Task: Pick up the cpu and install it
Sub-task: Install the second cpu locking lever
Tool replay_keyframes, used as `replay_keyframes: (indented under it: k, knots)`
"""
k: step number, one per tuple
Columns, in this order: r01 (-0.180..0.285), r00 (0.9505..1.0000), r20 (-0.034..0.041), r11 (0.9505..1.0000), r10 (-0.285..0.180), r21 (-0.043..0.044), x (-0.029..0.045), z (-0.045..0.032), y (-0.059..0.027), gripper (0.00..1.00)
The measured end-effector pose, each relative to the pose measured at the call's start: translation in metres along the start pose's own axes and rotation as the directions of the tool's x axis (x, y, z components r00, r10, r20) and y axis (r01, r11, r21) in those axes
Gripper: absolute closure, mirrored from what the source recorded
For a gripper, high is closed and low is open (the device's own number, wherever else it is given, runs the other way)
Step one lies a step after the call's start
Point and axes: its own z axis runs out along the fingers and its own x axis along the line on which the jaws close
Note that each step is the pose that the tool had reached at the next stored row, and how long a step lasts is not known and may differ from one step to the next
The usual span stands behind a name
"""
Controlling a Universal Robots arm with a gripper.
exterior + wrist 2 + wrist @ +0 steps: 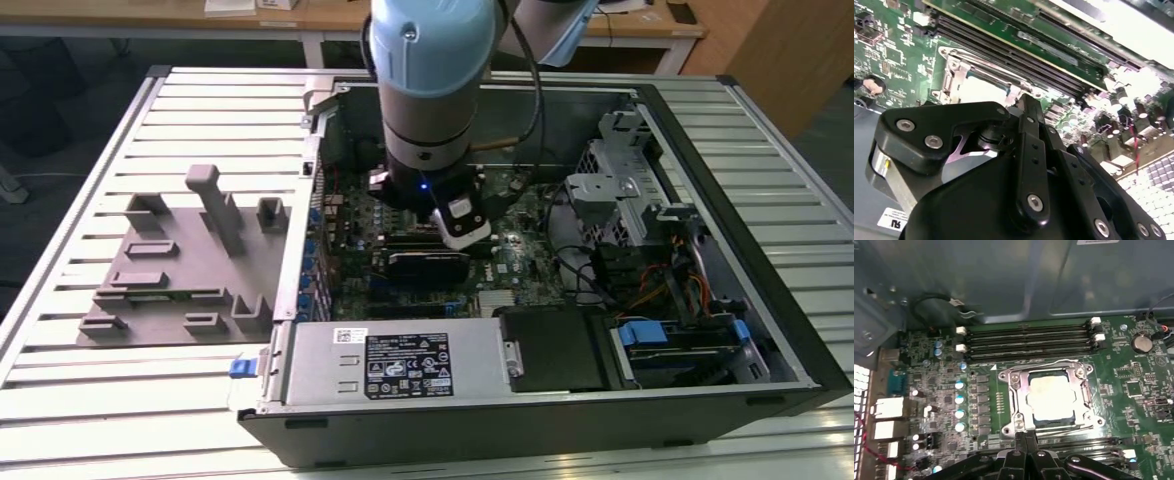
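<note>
Arm (424,90) stands vertical, reaching down into the open case (561,390). Gripper (1024,437) hangs just above the socket (1016,412); fingers together, holding nothing. Cpu (1050,397) sits in the socket, frame around it.

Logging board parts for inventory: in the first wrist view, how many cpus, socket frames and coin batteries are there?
cpu: 1
socket frame: 1
coin battery: 1
Total: 3
</note>
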Motion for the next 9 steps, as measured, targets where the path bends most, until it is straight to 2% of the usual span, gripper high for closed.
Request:
replay_keyframes:
  k: [3,7,8,9]
  knots:
    - [0.000,1.0000,0.0013,0.9999,0.000,0.0110,-0.0031,0.0016,0.0047,0.89]
    - [0.002,1.0000,0.0039,0.9993,-0.002,0.0366,-0.0065,0.0039,0.0118,0.89]
    - [0.003,1.0000,0.0071,0.9974,-0.003,0.0717,-0.0099,0.0071,0.0214,0.89]
    - [0.003,1.0000,0.0076,0.9970,-0.004,0.0777,-0.0106,0.0079,0.0236,0.89]
